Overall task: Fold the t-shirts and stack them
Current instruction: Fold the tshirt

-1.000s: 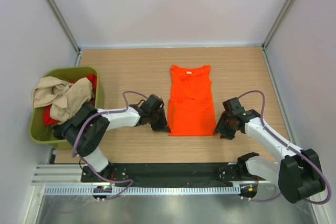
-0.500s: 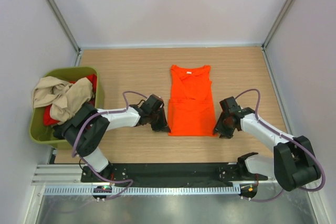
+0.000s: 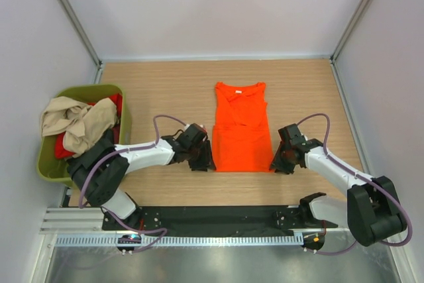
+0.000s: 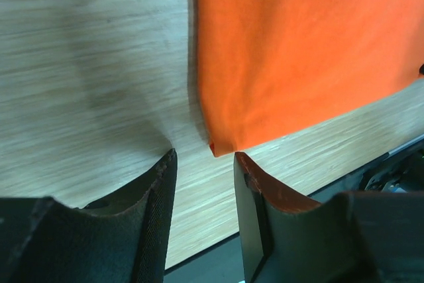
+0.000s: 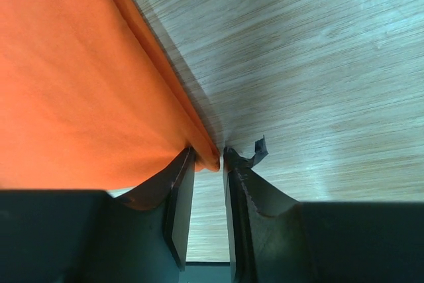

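An olive-green plastic tub (image 3: 45, 162) is sitting at the left edge of a light wooden table (image 3: 165, 87). White walls (image 3: 218, 4) are standing around the table on three sides. A black base plate (image 3: 218, 217) and a metal rail (image 3: 212, 240) are lying along the near edge.

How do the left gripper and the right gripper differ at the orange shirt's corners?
The left gripper has a wide gap, the shirt corner just ahead of its fingers; the right gripper is nearly closed around its corner. Left sits at the orange shirt's near left corner, right at the near right. Both are low over the table.
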Motion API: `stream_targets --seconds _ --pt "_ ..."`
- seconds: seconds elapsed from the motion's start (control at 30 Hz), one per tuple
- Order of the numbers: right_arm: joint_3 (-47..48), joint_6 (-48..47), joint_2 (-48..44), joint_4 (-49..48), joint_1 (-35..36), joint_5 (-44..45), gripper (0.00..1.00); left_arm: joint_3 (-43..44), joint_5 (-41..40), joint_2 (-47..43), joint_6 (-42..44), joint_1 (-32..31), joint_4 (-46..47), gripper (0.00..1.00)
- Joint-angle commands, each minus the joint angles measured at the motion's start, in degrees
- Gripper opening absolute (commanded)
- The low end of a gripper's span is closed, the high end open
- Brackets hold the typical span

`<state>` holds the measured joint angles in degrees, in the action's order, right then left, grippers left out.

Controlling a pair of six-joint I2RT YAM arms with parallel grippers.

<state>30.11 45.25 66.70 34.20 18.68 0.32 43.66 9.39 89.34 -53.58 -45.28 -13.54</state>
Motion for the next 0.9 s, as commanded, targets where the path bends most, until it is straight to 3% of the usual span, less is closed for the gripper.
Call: stream_targets --seconds 0.0,0.3,0.37,0.47,0.87 --pt "-2.1 -0.1 0.4 -1.6 0.3 0.9 0.31 -0.8 -2.0 0.4 0.0 -1.4 -0.9 0.41" --pt "-2.9 -0.3 -1.3 -1.4 0.2 0.7 0.19 -2.7 -3.8 5.4 -2.8 -2.6 1.9 0.33" --pt "-3.2 -0.4 -1.8 -1.1 0.3 0.6 0.16 -2.4 -3.9 5.8 -2.8 -2.6 2.1 0.21" --pt "-3.7 -0.3 -2.8 -0.7 0.2 0.5 0.01 -2.4 -3.4 5.3 -2.8 -2.7 1.9 0.02" --pt "1.0 0.3 -15.5 10.0 0.3 0.4 0.01 -0.1 -6.1 -8.2 -4.3 -4.9 -8.1 0.00"
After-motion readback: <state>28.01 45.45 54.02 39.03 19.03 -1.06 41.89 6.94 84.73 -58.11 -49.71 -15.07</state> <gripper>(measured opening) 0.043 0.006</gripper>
